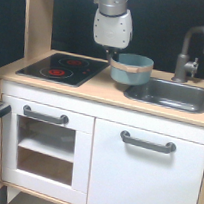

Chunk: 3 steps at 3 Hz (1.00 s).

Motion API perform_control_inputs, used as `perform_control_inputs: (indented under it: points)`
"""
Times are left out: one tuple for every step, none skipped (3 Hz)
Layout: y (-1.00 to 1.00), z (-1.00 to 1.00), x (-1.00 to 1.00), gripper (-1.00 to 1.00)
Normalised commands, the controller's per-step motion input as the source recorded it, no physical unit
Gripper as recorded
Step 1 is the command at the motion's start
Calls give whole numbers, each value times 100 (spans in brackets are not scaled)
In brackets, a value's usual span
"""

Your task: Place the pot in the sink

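Observation:
The light blue-grey pot (132,74) with a tan band around its rim is between the black stovetop and the sink, at the sink's left far corner. It looks slightly tilted, and I cannot tell whether its base touches the counter. My gripper (112,57) comes straight down from the white wrist onto the left side of the pot's rim and appears shut on it; the fingertips are mostly hidden. The dark grey sink (176,99) lies in the counter at the exterior view's right of the pot.
A grey curved faucet (191,47) stands behind the sink. The black stovetop (62,69) with red rings is on the left. A tall wooden side panel (37,19) rises at the back left. The wooden counter (103,90) tops white cabinet doors with grey handles.

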Motion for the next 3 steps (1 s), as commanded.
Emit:
perform_control_inputs:
  points:
    - [69,-66,100,-100]
    - [58,-81,99,-100]
    - [53,-77,86,-100]
